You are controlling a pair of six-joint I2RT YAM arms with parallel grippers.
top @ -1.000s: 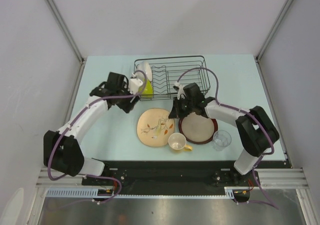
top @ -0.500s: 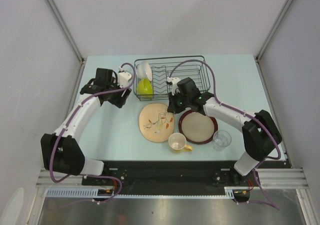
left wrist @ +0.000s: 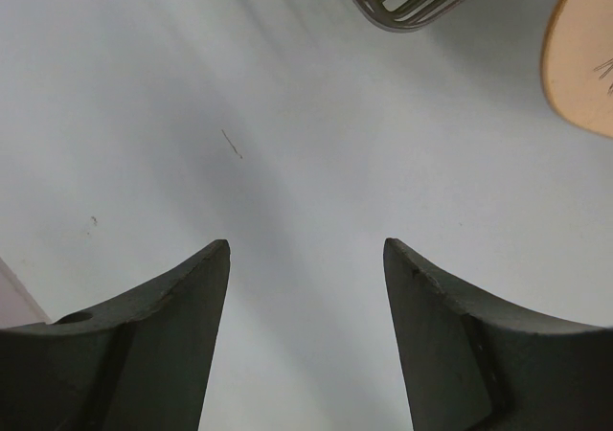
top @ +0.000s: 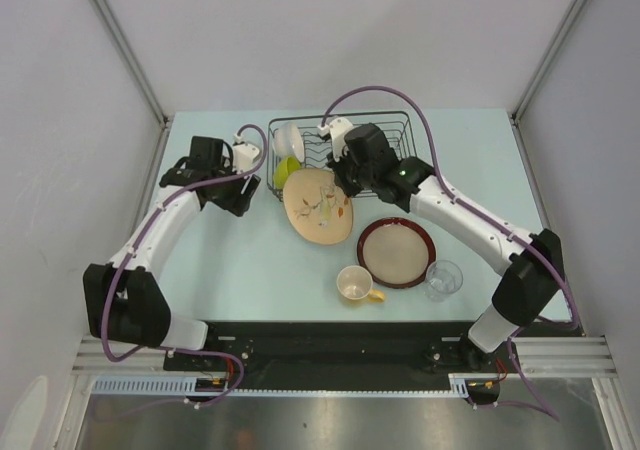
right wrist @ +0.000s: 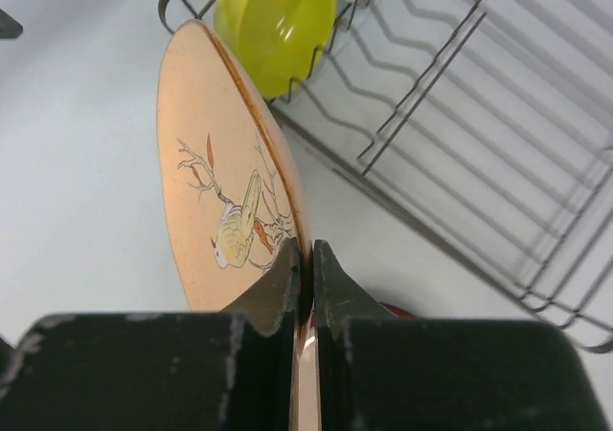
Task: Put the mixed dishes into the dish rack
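My right gripper (top: 338, 182) (right wrist: 306, 246) is shut on the rim of the beige leaf-patterned plate (top: 317, 206) (right wrist: 225, 177) and holds it lifted and tilted just in front of the dish rack (top: 385, 130) (right wrist: 450, 115). In the rack's left end stand the lime-green bowl (top: 287, 170) (right wrist: 275, 19) and the white bowl (top: 288, 136). My left gripper (top: 238, 198) (left wrist: 306, 249) hangs open over bare table left of the rack, nothing between its fingers. On the table lie the dark-red-rimmed tan plate (top: 396, 253), the cream cup (top: 354, 284) and the clear glass (top: 443, 279).
Grey walls close in the pale table on three sides. The right arm's purple cable (top: 385, 95) arches over the rack. The rack's corner (left wrist: 412, 10) and the plate's edge (left wrist: 579, 57) show at the top of the left wrist view.
The right gripper has lifted the leaf-patterned plate off the table and carried it back toward the rack. The left gripper has drawn away leftward from the rack, leaving the green bowl there.
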